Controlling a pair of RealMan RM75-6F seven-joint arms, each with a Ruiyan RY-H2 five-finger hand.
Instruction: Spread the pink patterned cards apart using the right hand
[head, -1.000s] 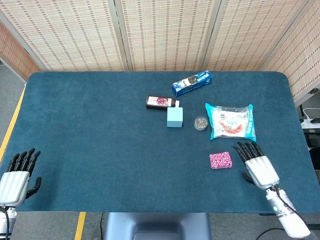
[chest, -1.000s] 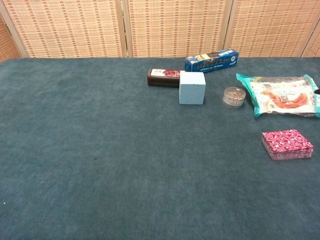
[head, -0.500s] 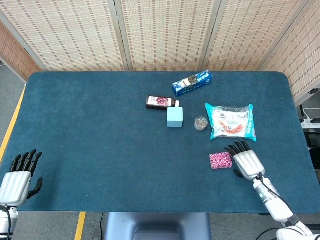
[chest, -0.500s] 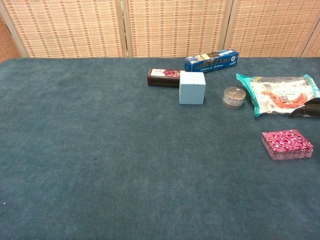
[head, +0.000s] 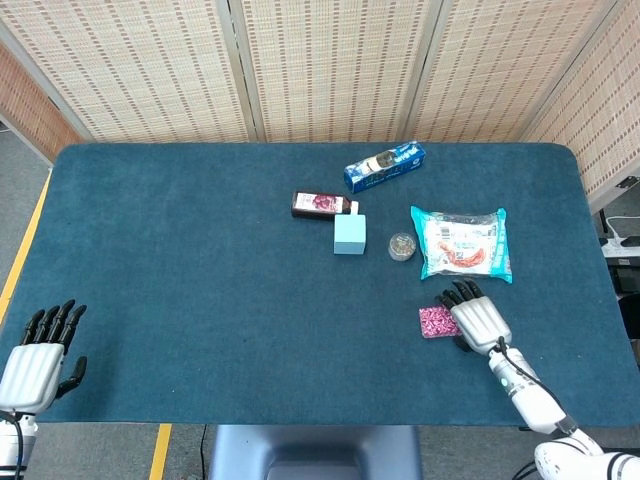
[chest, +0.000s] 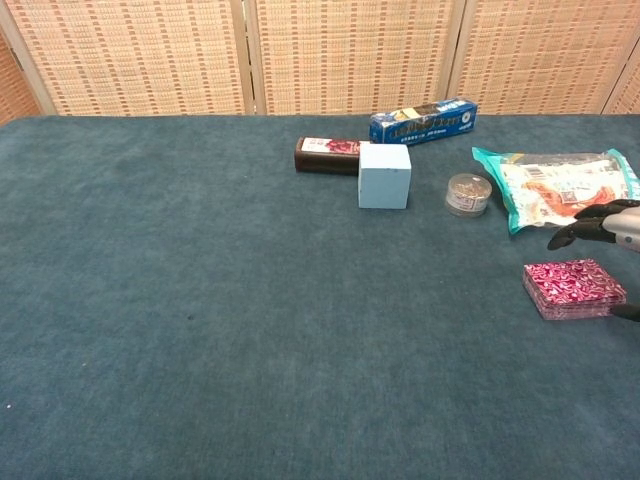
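A neat stack of pink patterned cards (head: 435, 321) (chest: 573, 288) lies on the blue table near its front right. My right hand (head: 474, 317) (chest: 605, 228) hovers over the stack's right side with its fingers apart and nothing in them; the head view has it covering the stack's right edge. In the chest view its fingertips hang above the cards, and touch cannot be told. My left hand (head: 38, 354) rests at the front left corner, fingers spread and holding nothing, far from the cards.
Behind the cards lies a teal snack bag (head: 462, 241) (chest: 560, 186). A small round tin (head: 401, 246), a light blue cube (head: 350, 234), a dark bottle (head: 320, 204) and a blue box (head: 384, 166) sit further back. Bamboo screens close off the back.
My right hand has moved left and forward from beside the stack to over its right side. The cards have not moved. My left hand has stayed in the same place.
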